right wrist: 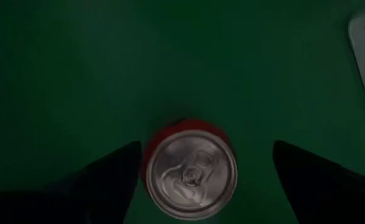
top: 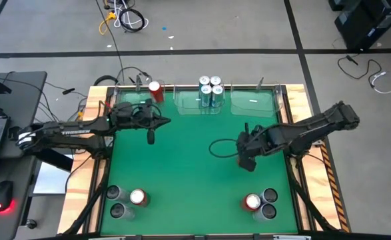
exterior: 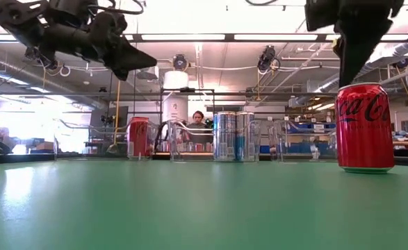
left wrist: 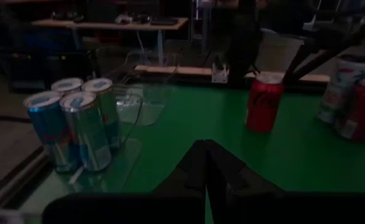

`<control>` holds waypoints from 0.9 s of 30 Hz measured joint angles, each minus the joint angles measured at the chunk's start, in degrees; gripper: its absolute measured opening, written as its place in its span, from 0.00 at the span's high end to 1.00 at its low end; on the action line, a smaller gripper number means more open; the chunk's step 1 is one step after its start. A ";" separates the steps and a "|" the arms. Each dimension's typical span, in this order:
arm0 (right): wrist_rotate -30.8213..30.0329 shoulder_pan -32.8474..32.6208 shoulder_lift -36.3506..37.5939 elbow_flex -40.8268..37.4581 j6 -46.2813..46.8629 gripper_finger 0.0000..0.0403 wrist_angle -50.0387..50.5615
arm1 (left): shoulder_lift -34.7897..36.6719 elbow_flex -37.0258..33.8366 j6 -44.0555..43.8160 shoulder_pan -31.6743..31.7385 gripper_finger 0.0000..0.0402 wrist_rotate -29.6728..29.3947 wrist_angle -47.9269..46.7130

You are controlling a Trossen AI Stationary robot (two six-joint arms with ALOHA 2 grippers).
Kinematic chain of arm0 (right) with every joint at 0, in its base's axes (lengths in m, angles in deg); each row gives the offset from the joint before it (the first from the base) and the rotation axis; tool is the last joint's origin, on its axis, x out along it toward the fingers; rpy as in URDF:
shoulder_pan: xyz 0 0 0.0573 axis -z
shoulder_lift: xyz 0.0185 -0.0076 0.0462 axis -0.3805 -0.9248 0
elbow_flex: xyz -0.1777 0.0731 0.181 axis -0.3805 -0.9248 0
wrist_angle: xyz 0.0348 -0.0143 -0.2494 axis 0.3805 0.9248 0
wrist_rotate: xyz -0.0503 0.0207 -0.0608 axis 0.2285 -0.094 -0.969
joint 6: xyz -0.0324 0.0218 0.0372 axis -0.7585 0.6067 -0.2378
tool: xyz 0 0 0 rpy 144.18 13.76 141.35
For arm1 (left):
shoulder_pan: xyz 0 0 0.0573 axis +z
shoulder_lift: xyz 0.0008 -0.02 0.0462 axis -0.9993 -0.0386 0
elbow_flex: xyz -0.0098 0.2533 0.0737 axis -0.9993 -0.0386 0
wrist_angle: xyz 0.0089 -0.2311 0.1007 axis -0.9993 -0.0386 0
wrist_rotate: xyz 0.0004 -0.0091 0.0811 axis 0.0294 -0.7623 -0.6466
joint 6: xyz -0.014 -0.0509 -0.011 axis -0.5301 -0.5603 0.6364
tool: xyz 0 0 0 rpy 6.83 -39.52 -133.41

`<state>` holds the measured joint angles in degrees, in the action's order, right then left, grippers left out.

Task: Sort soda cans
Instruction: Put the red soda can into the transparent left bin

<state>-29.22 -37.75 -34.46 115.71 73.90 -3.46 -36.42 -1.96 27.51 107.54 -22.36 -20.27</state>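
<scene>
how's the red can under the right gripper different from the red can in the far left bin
The red can under the right gripper stands alone on the open green mat; the red can in the left bin sits inside clear plastic at the table's far edge. The first has the open right gripper directly above it; nothing hangs over the second. Both stand upright.

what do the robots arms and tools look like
Both arms are dark, jointed and fairly slim. The left arm carries white lettering along its side, and black cables loop near its wrist. Each ends in a two-finger tool: left tool, right tool, with dark tapered fingers.
</scene>
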 joint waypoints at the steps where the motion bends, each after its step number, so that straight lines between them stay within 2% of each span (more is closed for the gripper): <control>1: 0.02 -0.22 -0.73 0.00 0.19 0.12 0.86 | 0.85 0.00 0.16 0.00 0.99 -0.09 -1.16; 9: 3.54 -0.38 -5.82 0.02 0.51 0.14 2.71 | 7.49 0.02 1.43 -0.02 0.99 -0.35 -7.44; 16: 4.23 0.16 -8.69 0.35 -2.15 0.31 3.39 | 13.54 0.02 1.49 -0.02 0.99 -0.69 -14.15; 18: 3.89 1.07 -8.85 1.39 -3.45 0.32 2.76 | 15.46 0.02 1.49 -0.02 0.99 -1.12 -15.99; 23: 0.78 5.03 -9.94 9.48 -10.24 0.32 0.40 | 20.02 0.02 1.22 0.00 0.99 -1.62 -18.98; 27: -0.40 9.43 -14.43 19.17 -17.95 0.32 -0.55 | 22.56 0.02 -0.28 0.10 0.99 -2.65 -21.47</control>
<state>-29.61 -28.33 -48.89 134.88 55.95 -4.02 -13.85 -1.94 27.23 107.64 -25.01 -41.74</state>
